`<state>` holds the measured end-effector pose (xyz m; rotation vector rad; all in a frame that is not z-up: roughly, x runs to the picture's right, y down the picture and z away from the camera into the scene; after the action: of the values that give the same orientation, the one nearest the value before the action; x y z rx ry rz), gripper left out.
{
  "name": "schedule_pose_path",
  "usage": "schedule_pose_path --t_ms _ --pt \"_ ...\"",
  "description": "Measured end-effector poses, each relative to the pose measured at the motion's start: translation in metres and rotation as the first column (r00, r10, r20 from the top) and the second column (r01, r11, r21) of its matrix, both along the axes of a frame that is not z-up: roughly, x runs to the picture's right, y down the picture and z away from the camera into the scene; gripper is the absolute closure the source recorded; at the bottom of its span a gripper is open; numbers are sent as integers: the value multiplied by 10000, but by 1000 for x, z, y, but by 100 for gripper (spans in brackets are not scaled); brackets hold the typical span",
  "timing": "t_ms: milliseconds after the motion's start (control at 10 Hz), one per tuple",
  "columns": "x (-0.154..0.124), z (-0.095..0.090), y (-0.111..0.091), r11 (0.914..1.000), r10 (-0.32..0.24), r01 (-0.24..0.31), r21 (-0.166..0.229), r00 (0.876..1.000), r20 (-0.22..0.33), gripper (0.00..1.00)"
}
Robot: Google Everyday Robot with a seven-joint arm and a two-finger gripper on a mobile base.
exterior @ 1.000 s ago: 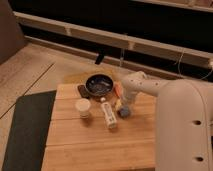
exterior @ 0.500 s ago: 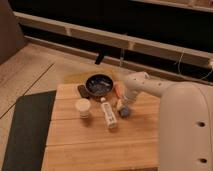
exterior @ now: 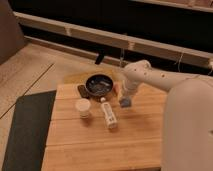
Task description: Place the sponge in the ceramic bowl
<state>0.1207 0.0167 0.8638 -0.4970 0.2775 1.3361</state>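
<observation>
The sponge [exterior: 126, 103] is a small white block just right of the white bottle's top, held a little above the wooden table [exterior: 140, 135]. My gripper [exterior: 125, 99] reaches down from the white arm on the right and is shut on the sponge. The ceramic bowl [exterior: 98, 84], dark and glossy, rests at the table's back edge, a short way left of and behind the gripper.
A small cream cup [exterior: 83, 107] stands in front of the bowl. A long white bottle [exterior: 108, 114] lies beside it towards the middle. A dark flat item [exterior: 81, 91] lies left of the bowl. A dark mat [exterior: 27, 130] covers the floor on the left.
The gripper has shut on the sponge and raised it slightly off the table. Bowl, cup and bottle have not moved.
</observation>
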Motion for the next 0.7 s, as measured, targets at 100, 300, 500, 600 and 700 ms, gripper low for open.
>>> schedule_pose_path --t_ms 100,300,500,600,700 --pt "-5 3 -18 9997 -97 97 213 10000 20 100" --pt "-20 18 -50 9980 -342 326 548 9990 284 100" --pt "-37 36 -72 9963 -511 466 727 9968 609 100" --pt "-50 43 -80 9955 -605 540 778 9946 844 100" --pt "-69 52 -83 9944 -799 708 788 9897 1188 100"
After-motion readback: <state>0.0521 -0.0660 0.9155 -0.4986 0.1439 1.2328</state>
